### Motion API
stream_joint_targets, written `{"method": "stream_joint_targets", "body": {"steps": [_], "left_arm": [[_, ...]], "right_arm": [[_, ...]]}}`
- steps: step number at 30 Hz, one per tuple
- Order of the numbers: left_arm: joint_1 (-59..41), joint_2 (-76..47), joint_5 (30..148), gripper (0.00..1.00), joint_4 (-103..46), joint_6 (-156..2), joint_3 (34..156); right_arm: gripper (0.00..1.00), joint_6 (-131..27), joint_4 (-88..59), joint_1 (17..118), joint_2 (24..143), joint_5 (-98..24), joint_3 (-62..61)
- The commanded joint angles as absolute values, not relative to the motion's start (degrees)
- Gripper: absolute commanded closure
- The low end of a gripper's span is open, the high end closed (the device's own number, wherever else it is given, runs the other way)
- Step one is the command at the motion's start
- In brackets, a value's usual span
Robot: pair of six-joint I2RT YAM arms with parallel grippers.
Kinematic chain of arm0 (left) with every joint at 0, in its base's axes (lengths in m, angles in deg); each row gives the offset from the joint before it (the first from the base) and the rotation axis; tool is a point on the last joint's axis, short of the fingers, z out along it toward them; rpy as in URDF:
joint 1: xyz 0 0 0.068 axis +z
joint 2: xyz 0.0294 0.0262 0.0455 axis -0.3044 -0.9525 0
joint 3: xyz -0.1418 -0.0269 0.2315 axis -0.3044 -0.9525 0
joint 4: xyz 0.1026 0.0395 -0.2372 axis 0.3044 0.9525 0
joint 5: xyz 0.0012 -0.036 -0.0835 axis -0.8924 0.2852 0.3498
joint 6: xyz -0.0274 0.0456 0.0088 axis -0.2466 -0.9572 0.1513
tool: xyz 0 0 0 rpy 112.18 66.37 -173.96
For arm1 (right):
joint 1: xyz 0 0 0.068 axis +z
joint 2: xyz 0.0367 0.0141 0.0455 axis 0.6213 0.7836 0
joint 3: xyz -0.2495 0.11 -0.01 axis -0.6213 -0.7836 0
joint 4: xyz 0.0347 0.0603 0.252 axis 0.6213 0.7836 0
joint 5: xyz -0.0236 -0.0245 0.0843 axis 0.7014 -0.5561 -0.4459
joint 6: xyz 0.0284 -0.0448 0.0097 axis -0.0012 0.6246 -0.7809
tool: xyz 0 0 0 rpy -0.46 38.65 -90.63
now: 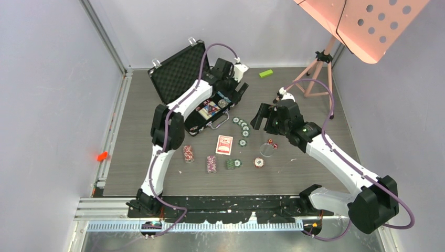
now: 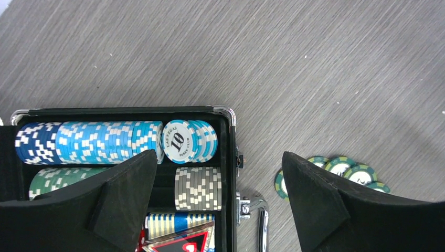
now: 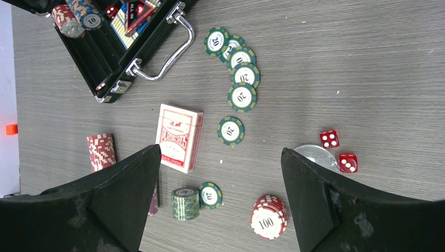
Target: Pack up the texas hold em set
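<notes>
Grey wood-grain table point(image 1: 283, 178); small black foam-lined briefcase point(image 1: 176, 71) stood open.
Both left gripper point(image 2: 219, 157) and right gripper point(image 3: 220, 151) gaped empty; green-striped round chips point(image 3: 241, 97), at the right's twelve o'clock, probably wanted edgewise pinching.

Open briefcase point(image 1: 178, 72) stood at rear left, the left gripper point(image 1: 234, 96) over its tray. Card deck point(image 1: 224, 145), dice point(image 1: 273, 143) and poker chips point(image 1: 211, 164) lay on the table point(image 1: 286, 176) near the right gripper point(image 1: 260, 117).
</notes>
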State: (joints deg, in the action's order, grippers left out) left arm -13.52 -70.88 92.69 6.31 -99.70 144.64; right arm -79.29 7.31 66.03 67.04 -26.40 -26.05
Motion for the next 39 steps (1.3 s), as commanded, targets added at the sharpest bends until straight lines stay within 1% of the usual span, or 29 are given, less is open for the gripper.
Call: {"method": "stream_joint_targets", "body": {"steps": [1,3,5,6,11,18,24,26,29,39], "left_arm": [[-13.7,-73.0,91.6,0.07,9.6,-101.6,147.0],[-13.9,-73.2,90.7,0.06,9.1,-102.2,146.5],[-14.1,-73.6,89.6,0.01,8.6,-102.7,146.2],[-14.2,-73.9,88.5,0.01,8.1,-102.7,146.2],[-14.2,-75.1,87.4,0.0,6.1,-103.6,145.8],[-14.5,-75.7,88.4,0.05,5.7,-103.8,145.2],[-14.6,-75.9,87.5,0.05,4.3,-103.6,144.4],[-14.7,-76.0,86.1,0.03,4.0,-103.7,144.4],[-14.8,-74.9,83.0,0.0,1.8,-103.9,142.6],[-16.8,-67.3,81.8,0.0,-2.5,-106.4,137.5]], "right_arm": [[0.09,-79.7,6.3,65.7,67.8,-26.9,-23.0],[0.09,-79.7,6.3,65.7,68.0,-26.9,-22.8],[0.09,-79.7,6.3,65.7,68.1,-27.0,-22.7],[0.09,-79.7,6.2,65.7,68.2,-27.0,-22.7],[0.09,-79.7,6.3,65.7,68.3,-27.0,-22.7],[0.09,-79.6,6.3,65.5,68.3,-26.9,-22.9],[0.09,-79.5,6.3,65.4,68.3,-27.0,-23.0],[0.09,-79.4,6.3,65.3,68.3,-27.0,-23.0],[0.09,-79.4,6.3,65.2,68.2,-27.1,-23.1],[0.09,-79.5,6.3,65.0,68.6,-27.4,-23.1]]}}
